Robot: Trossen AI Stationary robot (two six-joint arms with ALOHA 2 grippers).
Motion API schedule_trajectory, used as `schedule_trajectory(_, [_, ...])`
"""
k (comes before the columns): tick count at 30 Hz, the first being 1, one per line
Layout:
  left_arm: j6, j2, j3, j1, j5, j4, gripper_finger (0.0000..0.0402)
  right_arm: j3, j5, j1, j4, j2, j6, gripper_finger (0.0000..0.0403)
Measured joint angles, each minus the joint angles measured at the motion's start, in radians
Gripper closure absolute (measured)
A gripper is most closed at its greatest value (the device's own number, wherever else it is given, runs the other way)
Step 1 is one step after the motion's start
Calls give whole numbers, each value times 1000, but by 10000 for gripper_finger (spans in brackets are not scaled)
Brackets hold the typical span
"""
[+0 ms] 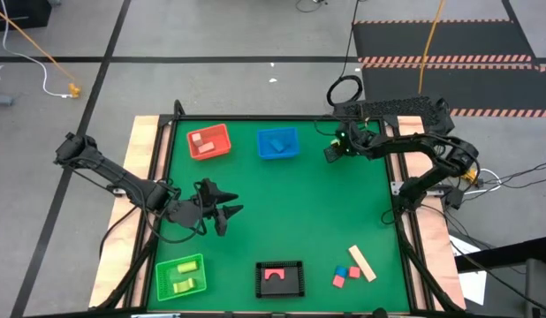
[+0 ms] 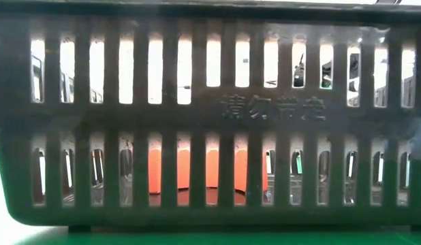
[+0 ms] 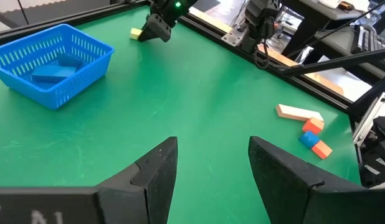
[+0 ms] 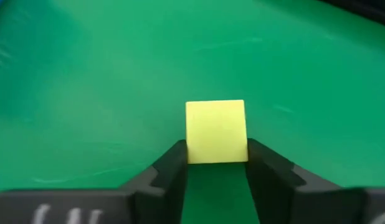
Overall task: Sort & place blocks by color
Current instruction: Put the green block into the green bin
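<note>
My right gripper (image 4: 216, 154) is shut on a yellow-green cube (image 4: 216, 130) near the table's far right, just right of the blue basket (image 1: 277, 143). From the left wrist view that gripper (image 3: 156, 28) shows with the cube (image 3: 136, 33) sticking out of its tip. My left gripper (image 3: 212, 155) is open and hovers over bare mat at the table's left middle (image 1: 224, 212), touching nothing. Loose on the mat near the right front lie a tan bar (image 1: 361, 263), a blue cube (image 1: 342, 271) and two red cubes (image 1: 352, 274). My right gripper pinches the yellow-green cube by two opposite side faces (image 4: 191, 152), one finger on each, only at the fingers' free ends (image 4: 174, 163). Most of the cube stands out past the fingertips. Whether it is clear of the mat, I cannot tell.
A red basket (image 1: 208, 141) with tan and pink pieces stands at the far left, a green basket (image 1: 180, 276) with yellow-green bars at the near left. The black basket (image 1: 280, 278) at the near middle holds a red piece (image 2: 207, 170); its wall (image 2: 210, 109) fills the low view.
</note>
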Motion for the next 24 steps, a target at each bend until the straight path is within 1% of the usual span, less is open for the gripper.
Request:
schedule_trajectory(2, [-1,0,0,0,0,0,202,-21,-3,0,55,1,0,291])
schedule_trajectory(5, [-6,0,0,0,0,0,202,-36,-8,0,102,2,-1,289])
schedule_trajectory(9, [-6,0,0,0,0,0,202,-36,-9,0,102,3,-2,246])
schedule_trajectory(11, [-6,0,0,0,0,0,202,-36,-10,2,102,3,0,242])
schedule_trajectory(12, [-6,0,0,0,-1,0,202,-36,-9,4,101,3,0,248])
schedule_trajectory(15, [-5,9,0,0,-21,4,202,-37,-9,15,107,2,0,288])
schedule_trajectory(16, [-4,21,0,3,-32,7,201,-37,-11,21,116,0,-1,293])
schedule_trajectory(20, [-2,87,0,10,-54,19,202,-40,-42,69,190,-14,-27,293])
schedule_trajectory(22, [-1,137,0,21,-53,45,202,-40,-42,108,257,-34,-48,293])
schedule_trajectory(24, [-2,182,-1,36,-53,75,202,-39,-69,158,318,-47,-78,293])
